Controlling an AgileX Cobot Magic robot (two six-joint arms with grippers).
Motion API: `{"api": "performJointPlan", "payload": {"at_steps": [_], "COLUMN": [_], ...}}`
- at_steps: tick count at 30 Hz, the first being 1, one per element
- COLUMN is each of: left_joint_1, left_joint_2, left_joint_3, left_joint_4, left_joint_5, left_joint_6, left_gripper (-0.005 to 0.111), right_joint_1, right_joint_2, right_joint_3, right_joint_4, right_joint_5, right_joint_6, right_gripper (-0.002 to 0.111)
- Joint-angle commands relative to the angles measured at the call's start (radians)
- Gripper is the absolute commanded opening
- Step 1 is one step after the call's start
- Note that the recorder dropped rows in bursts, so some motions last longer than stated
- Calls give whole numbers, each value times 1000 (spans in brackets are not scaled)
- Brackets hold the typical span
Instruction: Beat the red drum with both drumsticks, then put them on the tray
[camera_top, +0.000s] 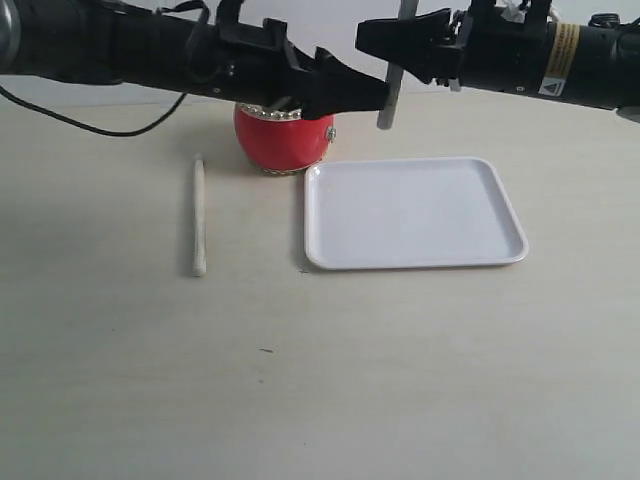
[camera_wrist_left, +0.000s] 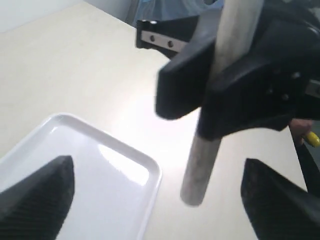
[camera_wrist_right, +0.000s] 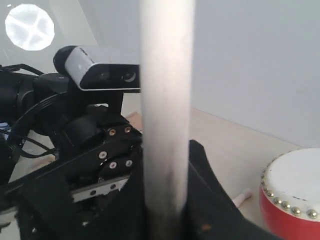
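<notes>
Clamping one drumstick (camera_top: 388, 100) upright: right gripper (camera_top: 395, 55). Left gripper (camera_top: 360, 92) spread, empty. Second drumstick (camera_top: 198, 215) lying toward counter's left edge. Tray (camera_top: 415, 266) bare; likely nothing finished.

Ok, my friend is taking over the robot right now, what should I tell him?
Left gripper: open, empty, reaching across by the red drum.
Right gripper: shut on one drumstick, held upright near the drum, above the table.
Other drumstick: lies on the table, left of drum and tray.
Done: no stick on the tray; drumming cannot be judged from here.
Left: pick up the lying stick, drum if needed, put both on the tray.
</notes>
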Motion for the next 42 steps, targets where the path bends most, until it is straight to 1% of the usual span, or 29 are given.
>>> {"api": "performJointPlan", "payload": {"at_steps": [1, 2, 3, 4, 5, 6, 7, 9, 10, 11, 12, 14, 16, 18, 21, 25, 29, 32, 34, 36, 39, 42], "left_joint_1": [97, 118, 154, 172, 202, 217, 240, 259, 259, 259, 259, 257, 259, 261, 261, 261, 261, 258, 248, 233, 192, 140], "left_joint_2": [-62, -72, -88, -96, -111, -116, -127, -145, -159, -169, -173, -175, -175, -173, -159, -108, -23, 36, 66, 85, 108, 118], "left_joint_3": [0, 0, 0, 0, 0, 0, 0, 0, 0, -4, -21, -63, -83, -99, -133, -201, -269, -307, -308, -308, -308, -308], "left_joint_4": [156, 210, 320, 378, 457, 480, 509, 606, 732, 903, 1119, 1560, 1758, 1860, 1898, 1835, 1723, 1588, 1461, 1375, 1347, 1358], "left_joint_5": [-4, -4, -4, -4, -19, -37, -79, -170, -243, -278, -280, -211, -149, -91, -20, 93, 196, 177, 114, 80, 56, 63], "left_joint_6": [-217, -284, -396, -460, -543, -565, -574, -607, -727, -842, -1034, -1405, -1541, -1579, -1553, -1492, -1497, -1531, -1508, -1467, -1460, -1509], "left_gripper": [71, 67, 53, 42, 20, 6, 1, 0, 0, 0, 0, 0, 0, 0, 0, 0, 0, 0, 0, 2, 12, 24], "right_joint_1": [-54, -68, -86, -96, -103, -103, -103, -103, -103, -103, -101, -101, -101, -101, -101, -101, -101, -101, -101, -101, -101, -101], "right_joint_2": [-51, -61, -76, -81, -86, -86, -86, -86, -86, -86, -86, -86, -86, -86, -86, -86, -86, -86, -86, -86, -86, -86], "right_joint_3": [-9, -9, -9, -9, -9, -9, -9, -9, -11, -17, -24, -28, -28, -28, -28, -28, -28, -28, -28, -28, -28, -30], "right_joint_4": [75, 75, 75, 75, 70, 66, 44, 36, 35, 29, 22, 16, 5, -6, -25, -40, -40, -40, -42, -36, -27, -25], "right_joint_5": [-13, -13, -13, -13, -13, -13, -13, -13, 18, 59, 119, 204, 236, 249, 249, 250, 250, 250, 250, 250, 250, 250], "right_joint_6": [11, 11, 29, 44, 78, 96, 103, 103, 103, 103, 107, 121, 123, 133, 140, 148, 165, 165, 165, 165, 165, 165], "right_gripper": [0, 0, 0, 0, 0, 0, 0, 0, 0, 0, 0, 0, 0, 0, 0, 0, 0, 0, 0, 0, 0, 0]}}
